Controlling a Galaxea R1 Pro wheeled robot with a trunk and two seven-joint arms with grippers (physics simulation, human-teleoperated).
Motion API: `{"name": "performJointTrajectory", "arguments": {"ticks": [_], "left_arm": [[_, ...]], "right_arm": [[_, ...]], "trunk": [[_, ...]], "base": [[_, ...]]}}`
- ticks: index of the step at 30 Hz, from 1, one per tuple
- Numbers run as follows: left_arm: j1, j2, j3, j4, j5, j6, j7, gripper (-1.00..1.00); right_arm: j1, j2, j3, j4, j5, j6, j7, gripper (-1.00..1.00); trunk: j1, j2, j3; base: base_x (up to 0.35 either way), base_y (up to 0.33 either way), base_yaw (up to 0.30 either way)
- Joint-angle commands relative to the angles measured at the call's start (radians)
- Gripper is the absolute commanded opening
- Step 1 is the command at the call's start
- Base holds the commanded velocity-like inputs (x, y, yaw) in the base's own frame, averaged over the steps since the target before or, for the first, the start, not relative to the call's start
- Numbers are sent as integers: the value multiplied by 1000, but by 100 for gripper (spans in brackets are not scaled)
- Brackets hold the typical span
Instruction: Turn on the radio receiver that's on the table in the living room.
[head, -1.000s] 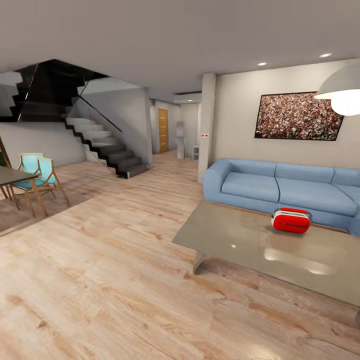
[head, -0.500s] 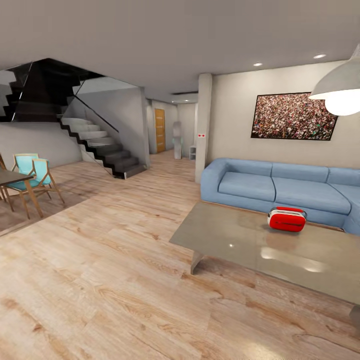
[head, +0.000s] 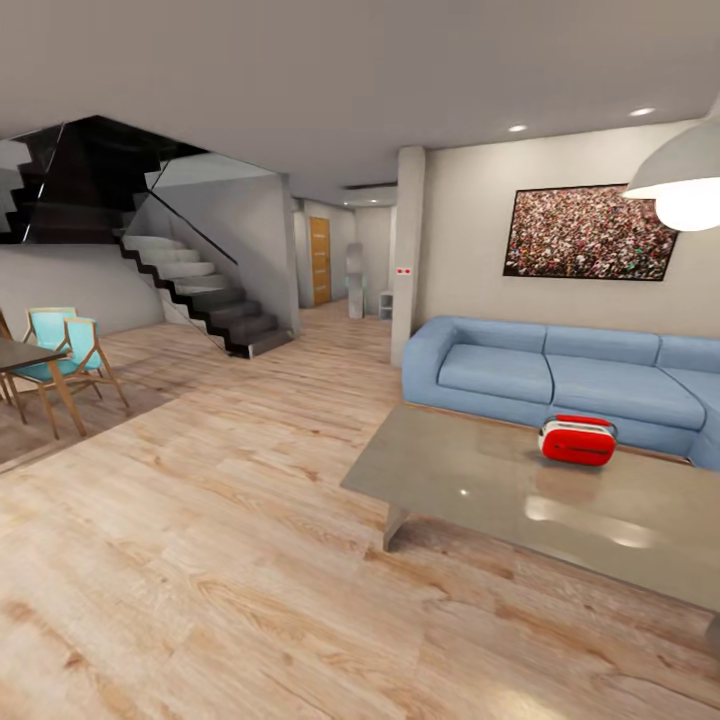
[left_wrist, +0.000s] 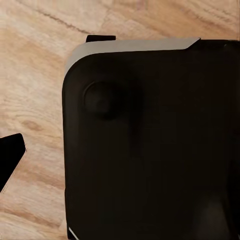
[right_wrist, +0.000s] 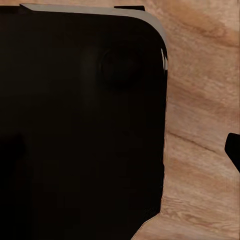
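Note:
The red radio receiver (head: 577, 441) with white trim and a thin top handle stands upright on the far right part of the low grey-beige table (head: 470, 480), some way ahead and right of me in the living room. In the left wrist view a single dark fingertip (left_wrist: 11, 157) pokes in at the edge, over the wood floor. The right wrist view shows a similar dark fingertip (right_wrist: 234, 152). Neither view shows how the jaws stand.
A blue sofa (head: 560, 375) runs behind the table, under a wall picture and a grey dome lamp (head: 680, 185). A pillar (head: 407, 260) stands at the sofa's left end. Stairs (head: 210, 290) and turquoise chairs (head: 65, 350) are far left. My black base (left_wrist: 150, 140) shows under both wrists.
The whole head picture has shifted slightly, so the camera has moved a little. The radio receiver still stands in the same place on the table.

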Motion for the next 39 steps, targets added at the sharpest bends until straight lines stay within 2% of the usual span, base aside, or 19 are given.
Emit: {"name": "performJointTrajectory", "arguments": {"ticks": [1,39], "left_arm": [[0,0,0,0,0,0,0,100],[0,3,1,2,3,0,-1,100]], "right_arm": [[0,0,0,0,0,0,0,100],[0,3,-1,0,-2,0,0,100]], "trunk": [[0,0,0],[0,0,0]], "base": [[233,147,0],[292,184,0]]}}
